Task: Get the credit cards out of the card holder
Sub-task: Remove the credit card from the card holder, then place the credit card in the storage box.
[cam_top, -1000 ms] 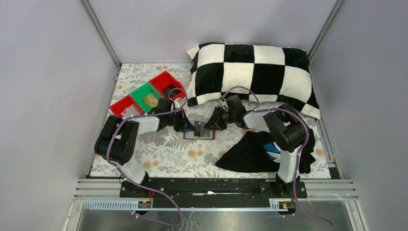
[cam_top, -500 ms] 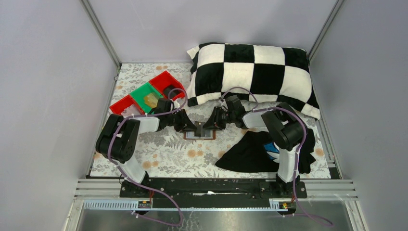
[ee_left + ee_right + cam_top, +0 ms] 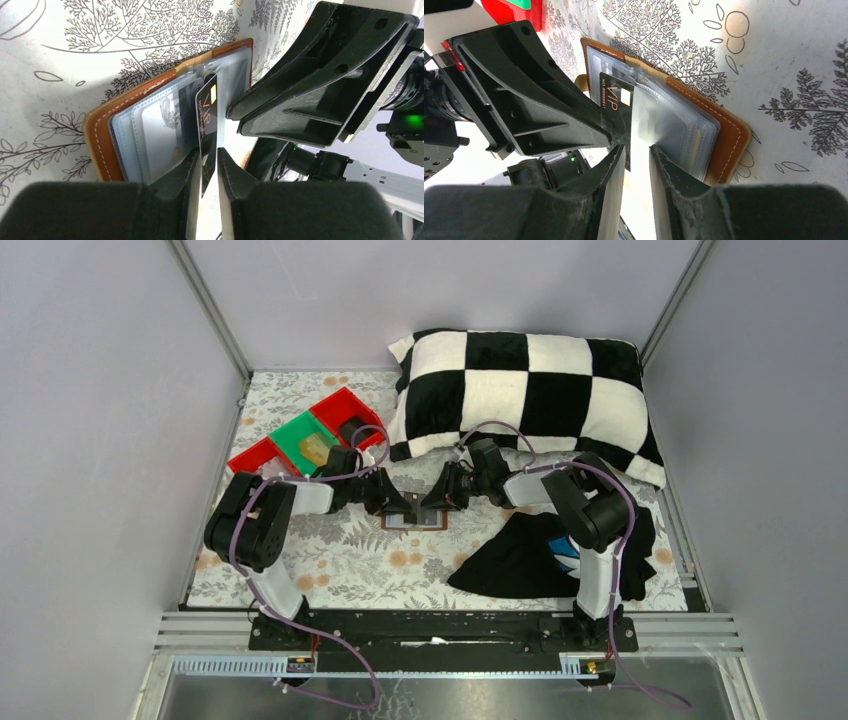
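1. Closing the left gripper [image 3: 209, 156] on the black card [image 3: 207, 112] comes first: its fingers [image 3: 240, 185] stand slightly apart, the card loose between them
2. Keep the right gripper [image 3: 638, 150], narrowly open astride a clear sleeve [image 3: 651, 112], steadying the card holder [image 3: 99, 142], which lies open between both
3. Pull straight out

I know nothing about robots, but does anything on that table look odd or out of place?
Yes. A black VIP card stands on edge, poking out of the open brown card holder within the left gripper, rather than lying flat in a sleeve. A black cloth also lies crumpled beside the right arm.
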{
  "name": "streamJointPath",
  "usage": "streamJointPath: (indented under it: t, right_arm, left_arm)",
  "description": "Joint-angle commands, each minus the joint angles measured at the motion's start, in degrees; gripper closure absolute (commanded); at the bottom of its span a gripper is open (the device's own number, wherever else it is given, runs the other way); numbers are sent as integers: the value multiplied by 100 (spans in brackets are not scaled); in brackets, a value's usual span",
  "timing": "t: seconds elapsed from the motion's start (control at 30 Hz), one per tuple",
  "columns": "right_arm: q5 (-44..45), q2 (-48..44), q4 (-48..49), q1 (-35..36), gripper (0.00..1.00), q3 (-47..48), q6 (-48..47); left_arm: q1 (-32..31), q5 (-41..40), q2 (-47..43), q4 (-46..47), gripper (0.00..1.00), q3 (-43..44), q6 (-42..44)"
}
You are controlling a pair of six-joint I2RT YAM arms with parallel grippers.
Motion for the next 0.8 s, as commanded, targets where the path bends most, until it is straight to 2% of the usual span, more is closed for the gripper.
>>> streamJointPath:
  t: [0.0, 0.07, 0.1, 0.43, 0.77]
  right_arm:
    - [191, 254, -240, 58, 68, -43, -105]
    - [183, 246, -243, 54, 68, -43, -104]
    - [183, 240, -259, 57, 68, -43, -109]
    - [222, 158, -377, 53, 68, -101, -211]
    - [76, -342, -503, 58, 65, -94, -223]
  left_arm:
    - [-32, 371, 30, 608, 84, -4, -193]
    - [-32, 348, 1, 570, 97, 13, -189]
    - [-32, 318, -21, 490, 100, 41, -163]
    - [147, -936, -969, -2066, 100, 1077, 946]
    - [825, -1106, -1579, -3384, 100, 2088, 1428]
